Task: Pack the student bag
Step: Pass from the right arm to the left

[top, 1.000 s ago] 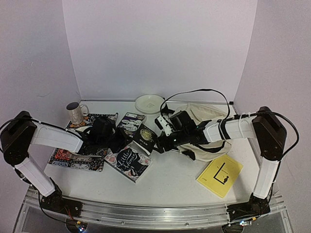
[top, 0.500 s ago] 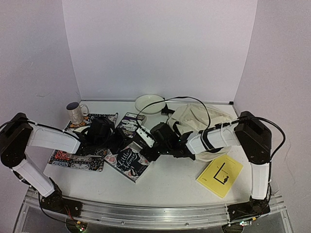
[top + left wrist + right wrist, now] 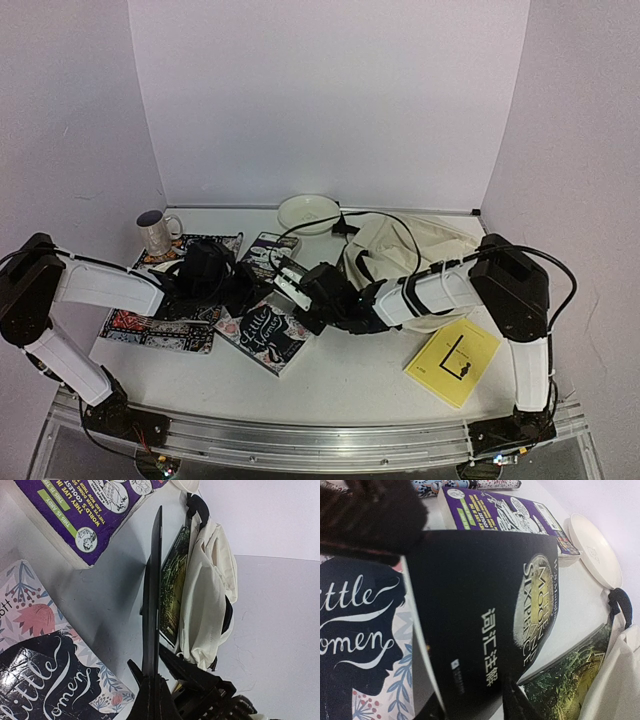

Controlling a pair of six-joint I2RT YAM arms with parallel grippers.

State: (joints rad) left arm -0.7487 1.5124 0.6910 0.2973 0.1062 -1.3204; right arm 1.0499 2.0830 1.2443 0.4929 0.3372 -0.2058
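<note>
Right wrist: glossy black book (image 3: 485,625), cream fabric bag (image 3: 620,690).

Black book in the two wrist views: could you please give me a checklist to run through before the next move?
1. Left gripper pinched shut on the black book: ok.
2. Right gripper firmly closed on the black book: cannot tell; one finger shows in front of its lower edge, the other is hidden.
3. Student bag mouth facing the book: ok; the green book sticks out of it.
4. Room left in the bag beside the green book: cannot tell.
5. Bare table between book and bag: ok.
6. Black book lifted clear of the Little Women book: cannot tell.
</note>
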